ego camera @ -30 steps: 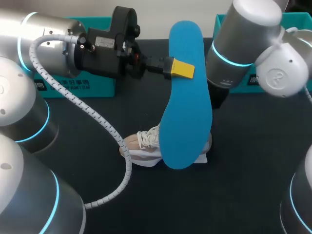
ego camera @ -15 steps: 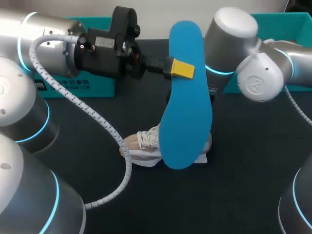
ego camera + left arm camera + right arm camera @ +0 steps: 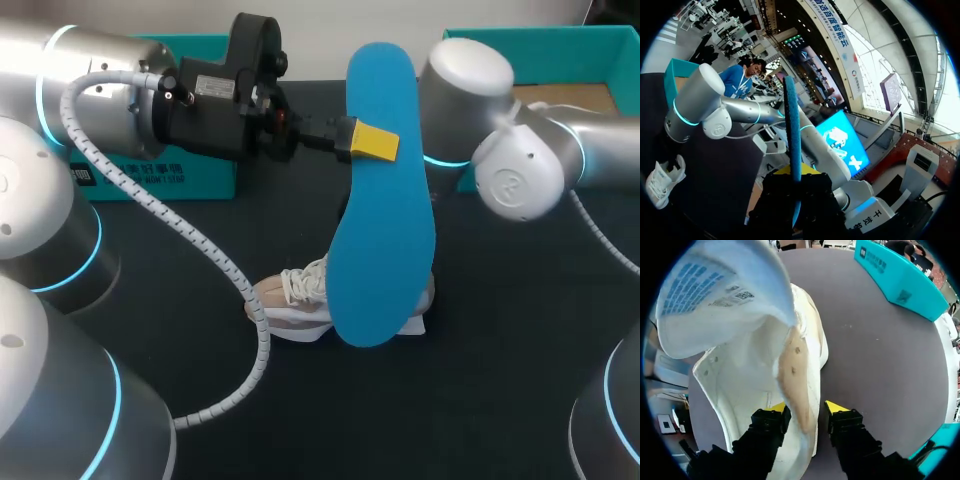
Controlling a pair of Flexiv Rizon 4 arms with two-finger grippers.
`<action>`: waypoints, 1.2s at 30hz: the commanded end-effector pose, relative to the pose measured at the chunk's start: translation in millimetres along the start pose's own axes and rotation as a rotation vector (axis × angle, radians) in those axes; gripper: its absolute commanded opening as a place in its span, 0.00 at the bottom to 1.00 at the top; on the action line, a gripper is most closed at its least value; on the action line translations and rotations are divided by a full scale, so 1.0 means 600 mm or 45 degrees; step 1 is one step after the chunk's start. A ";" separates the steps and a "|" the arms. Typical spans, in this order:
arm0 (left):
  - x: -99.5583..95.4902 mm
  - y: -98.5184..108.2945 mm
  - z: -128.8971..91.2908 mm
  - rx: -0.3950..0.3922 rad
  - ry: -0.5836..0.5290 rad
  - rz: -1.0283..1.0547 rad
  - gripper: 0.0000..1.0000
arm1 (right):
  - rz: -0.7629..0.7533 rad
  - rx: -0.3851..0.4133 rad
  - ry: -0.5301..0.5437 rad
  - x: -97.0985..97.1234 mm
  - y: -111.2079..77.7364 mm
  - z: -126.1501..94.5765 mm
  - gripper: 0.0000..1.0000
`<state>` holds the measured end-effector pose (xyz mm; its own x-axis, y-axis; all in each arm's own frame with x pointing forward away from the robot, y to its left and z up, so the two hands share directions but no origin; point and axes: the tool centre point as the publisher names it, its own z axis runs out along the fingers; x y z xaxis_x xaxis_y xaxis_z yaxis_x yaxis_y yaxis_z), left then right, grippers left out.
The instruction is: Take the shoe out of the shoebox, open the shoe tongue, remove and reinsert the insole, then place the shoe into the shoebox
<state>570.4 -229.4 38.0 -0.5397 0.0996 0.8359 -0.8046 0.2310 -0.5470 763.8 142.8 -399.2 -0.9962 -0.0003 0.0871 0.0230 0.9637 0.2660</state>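
Shoe (image 3: 297, 297) sits on the dark table (image 3: 500, 360), and my right hand (image 3: 805, 407) is closing its 2 fingers on its side wall. My left hand (image 3: 372, 142) grips the blue insole (image 3: 382, 230), holding it upright above the shoe.

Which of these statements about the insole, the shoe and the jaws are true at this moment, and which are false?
1. The insole sits inside the shoe. False: the left jaws hold it upright above the table, apart from the shoe.
2. The right jaws straddle the shoe's side wall, one inside and one outside. True.
3. The shoe is held up, clear of the table. False: it rests on the dark table.
4. The shoe's tongue is pulled open. True.
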 end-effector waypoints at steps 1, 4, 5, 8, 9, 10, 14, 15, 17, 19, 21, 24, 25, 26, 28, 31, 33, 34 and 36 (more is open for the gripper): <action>-0.001 -0.001 0.003 -0.002 -0.001 -0.001 0.00 | 0.029 0.024 0.002 -0.002 0.011 0.002 0.00; -0.001 -0.001 0.003 -0.002 -0.001 -0.001 0.00 | 0.052 0.025 0.005 0.005 0.013 0.003 0.00; -0.001 -0.001 0.003 -0.002 -0.001 -0.001 0.00 | 0.063 0.027 0.007 0.007 0.014 0.002 0.00; -0.001 -0.001 0.003 -0.002 -0.001 -0.001 0.00 | 0.111 0.024 0.024 0.016 0.015 0.001 0.00; -0.001 -0.001 0.003 -0.002 -0.001 -0.001 0.00 | 0.118 0.017 0.028 0.018 0.016 -0.001 0.00; -0.001 -0.001 0.003 -0.002 -0.001 -0.001 0.00 | 0.143 0.018 0.041 0.021 0.016 -0.004 0.00; -0.001 -0.001 0.003 -0.002 -0.001 -0.001 0.00 | 0.291 0.018 0.116 0.031 0.014 -0.023 0.00; -0.001 -0.001 0.003 -0.002 -0.001 -0.001 0.00 | 0.363 0.015 0.111 0.035 0.016 -0.034 0.00; -0.001 -0.001 0.003 -0.002 -0.001 -0.001 0.00 | 0.492 -0.003 0.118 0.045 0.014 -0.050 0.00; -0.001 -0.001 0.003 -0.002 -0.001 -0.001 0.00 | 0.635 -0.056 0.085 0.057 0.015 -0.063 0.00; -0.001 -0.001 0.003 -0.002 -0.001 -0.001 0.00 | 0.757 -0.112 0.055 0.067 0.022 -0.076 0.00; -0.001 -0.001 0.003 -0.002 -0.001 -0.001 0.00 | 0.970 -0.165 -0.012 0.085 0.033 -0.091 0.00; -0.001 -0.001 0.003 -0.002 -0.001 -0.001 0.00 | 1.035 -0.206 -0.076 0.095 0.026 -0.090 0.00; -0.001 -0.001 0.003 -0.002 -0.001 -0.001 0.00 | 1.091 -0.245 -0.136 0.101 0.027 -0.093 0.00; -0.001 -0.001 0.003 -0.002 -0.001 -0.001 0.00 | 1.075 -0.269 -0.205 0.099 0.041 -0.105 0.00; -0.001 -0.001 0.003 -0.002 -0.001 -0.001 0.00 | 1.075 -0.269 -0.205 0.099 0.041 -0.105 0.00; -0.001 -0.001 0.003 -0.002 -0.001 -0.001 0.00 | 1.075 -0.269 -0.205 0.099 0.041 -0.105 0.00; -0.001 -0.001 0.003 -0.002 -0.001 -0.001 0.00 | 1.075 -0.269 -0.205 0.099 0.041 -0.105 0.00; -0.001 -0.001 0.003 -0.002 -0.001 -0.001 0.00 | 1.075 -0.269 -0.205 0.099 0.041 -0.105 0.00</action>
<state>570.4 -229.4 37.9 -0.5397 0.0995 0.8359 -0.8046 0.2310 -0.5470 721.4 154.5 -328.8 -0.6828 0.6886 0.2441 0.7303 0.6338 0.2548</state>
